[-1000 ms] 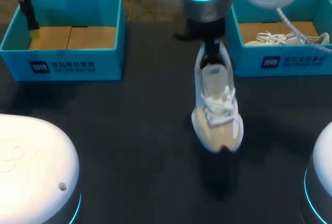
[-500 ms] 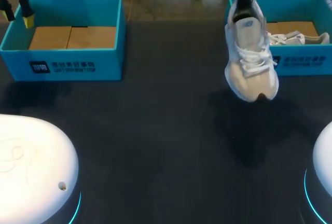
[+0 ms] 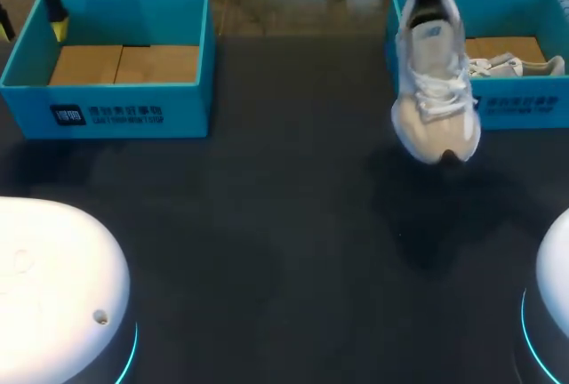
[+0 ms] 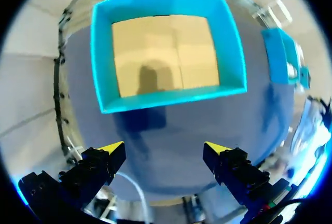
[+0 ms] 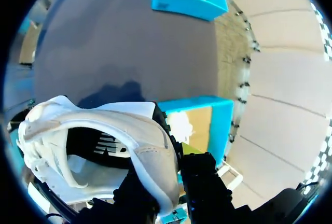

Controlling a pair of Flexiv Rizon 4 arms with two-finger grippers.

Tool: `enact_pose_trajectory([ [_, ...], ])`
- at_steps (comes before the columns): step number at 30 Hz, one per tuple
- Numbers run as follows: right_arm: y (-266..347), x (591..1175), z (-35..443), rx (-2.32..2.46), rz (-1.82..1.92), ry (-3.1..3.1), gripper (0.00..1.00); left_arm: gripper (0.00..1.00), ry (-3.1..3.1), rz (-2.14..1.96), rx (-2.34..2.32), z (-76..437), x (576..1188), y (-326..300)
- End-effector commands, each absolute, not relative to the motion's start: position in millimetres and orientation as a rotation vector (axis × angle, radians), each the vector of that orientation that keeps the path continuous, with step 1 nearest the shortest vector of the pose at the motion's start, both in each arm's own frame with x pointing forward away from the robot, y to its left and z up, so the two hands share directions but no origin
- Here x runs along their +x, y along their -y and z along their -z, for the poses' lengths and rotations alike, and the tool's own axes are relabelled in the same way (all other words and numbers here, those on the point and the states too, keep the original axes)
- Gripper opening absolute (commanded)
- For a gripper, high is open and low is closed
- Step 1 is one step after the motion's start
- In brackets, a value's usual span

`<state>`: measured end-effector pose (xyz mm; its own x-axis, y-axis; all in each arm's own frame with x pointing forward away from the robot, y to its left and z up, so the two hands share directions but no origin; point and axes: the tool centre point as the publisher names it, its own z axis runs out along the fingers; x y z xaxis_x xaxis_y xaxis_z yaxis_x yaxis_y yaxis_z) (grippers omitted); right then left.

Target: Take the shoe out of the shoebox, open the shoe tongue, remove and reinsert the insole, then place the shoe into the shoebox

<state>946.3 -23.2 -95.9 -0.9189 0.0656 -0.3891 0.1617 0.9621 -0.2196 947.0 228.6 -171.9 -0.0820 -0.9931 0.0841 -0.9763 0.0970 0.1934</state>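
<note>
The right gripper (image 5: pixel 174 178) pinches the heel of the white shoe (image 3: pixel 434 91), hanging toe-down over the table (image 3: pixel 267 224) just before the far-right shoebox (image 3: pixel 520 107), while the left gripper (image 4: pixel 163 152) gapes wide above the far-left box (image 3: pixel 107 114).

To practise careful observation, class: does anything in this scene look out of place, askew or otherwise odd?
One white shoe hangs toe-down in mid-air, pinched at its heel collar by the right gripper, near the corner of the right shoebox. A second shoe lies inside that box. Nothing looks spilled or damaged.
</note>
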Motion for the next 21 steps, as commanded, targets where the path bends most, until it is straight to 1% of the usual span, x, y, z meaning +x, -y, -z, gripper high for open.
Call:
enact_pose_trajectory([
  [1, 49.5, 987.0, 89.6, 0.185, 0.333, -2.76, 0.0, 1.0, 1.685, 0.171, 2.461, 173.3, 963.1, -230.0],
  [6, 93.5, 1035.9, 78.0, 0.199, 0.29, -2.763, 0.0, 1.0, 1.55, 0.172, 2.579, 169.1, 965.9, -236.0],
  [12, 125.4, 1075.1, 72.5, 0.233, 0.304, -2.774, 0.0, 1.0, 1.407, 0.162, 2.741, 164.4, 964.0, -239.4],
  [14, 129.1, 1078.7, 75.3, 0.281, 0.335, -2.787, 0.0, 1.0, 1.361, 0.122, 2.83, 163.3, 963.9, -239.1],
  [21, 129.1, 1078.7, 75.3, 0.281, 0.335, -2.787, 0.0, 1.0, 1.361, 0.122, 2.83, 163.3, 963.9, -239.1],
])
